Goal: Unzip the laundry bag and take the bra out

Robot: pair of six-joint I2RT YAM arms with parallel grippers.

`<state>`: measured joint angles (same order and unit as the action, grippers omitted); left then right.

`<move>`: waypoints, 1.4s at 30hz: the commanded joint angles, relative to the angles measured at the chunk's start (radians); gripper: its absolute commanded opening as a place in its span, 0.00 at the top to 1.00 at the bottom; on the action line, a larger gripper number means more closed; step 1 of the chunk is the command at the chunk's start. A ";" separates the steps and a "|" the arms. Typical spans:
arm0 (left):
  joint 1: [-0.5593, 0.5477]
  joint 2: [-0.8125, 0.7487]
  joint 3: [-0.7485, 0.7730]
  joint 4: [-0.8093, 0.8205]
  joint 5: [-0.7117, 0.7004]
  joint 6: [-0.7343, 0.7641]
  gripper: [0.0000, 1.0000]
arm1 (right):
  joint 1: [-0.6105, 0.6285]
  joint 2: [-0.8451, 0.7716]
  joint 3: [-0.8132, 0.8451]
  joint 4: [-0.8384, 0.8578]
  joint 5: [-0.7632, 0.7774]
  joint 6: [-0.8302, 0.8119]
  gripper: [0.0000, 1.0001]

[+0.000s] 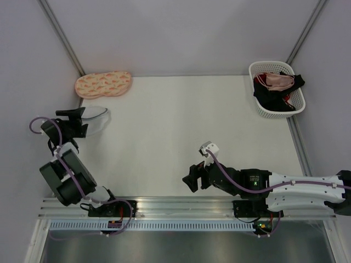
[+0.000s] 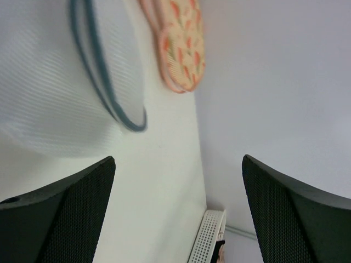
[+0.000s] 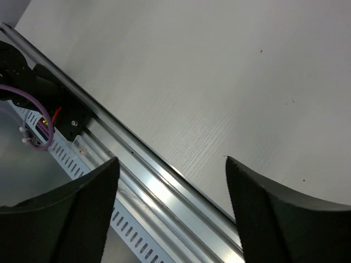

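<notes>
The laundry bag (image 1: 97, 119) is a translucent white mesh pouch standing puffed up at the table's left side. In the left wrist view it (image 2: 49, 82) fills the upper left, with its dark zipper rim curving along the edge. I cannot tell whether the zipper is open. My left gripper (image 1: 84, 121) is open and empty right beside the bag; in its wrist view (image 2: 178, 160) nothing lies between the fingers. A pale pink garment (image 1: 277, 81), apparently the bra, lies in the basket. My right gripper (image 1: 191, 179) is open and empty over the near table edge (image 3: 173, 161).
A white lattice basket (image 1: 296, 107) at the far right holds black and red garments too; it also shows in the left wrist view (image 2: 210, 239). A peach pad with orange prints (image 1: 103, 84) lies at the back left. The metal rail (image 3: 148, 186) runs along the near edge.
</notes>
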<state>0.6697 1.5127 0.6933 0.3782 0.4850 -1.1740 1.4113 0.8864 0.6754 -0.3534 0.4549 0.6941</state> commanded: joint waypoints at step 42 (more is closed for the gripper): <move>-0.904 -0.803 0.000 -0.849 0.376 0.660 0.00 | 0.005 -0.265 0.075 -0.136 0.232 0.067 0.02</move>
<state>-0.1883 0.6655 0.6514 -0.4198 0.9569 -0.6258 1.4113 0.6117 0.6983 -0.4797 0.6529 0.7563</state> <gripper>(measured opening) 0.993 0.976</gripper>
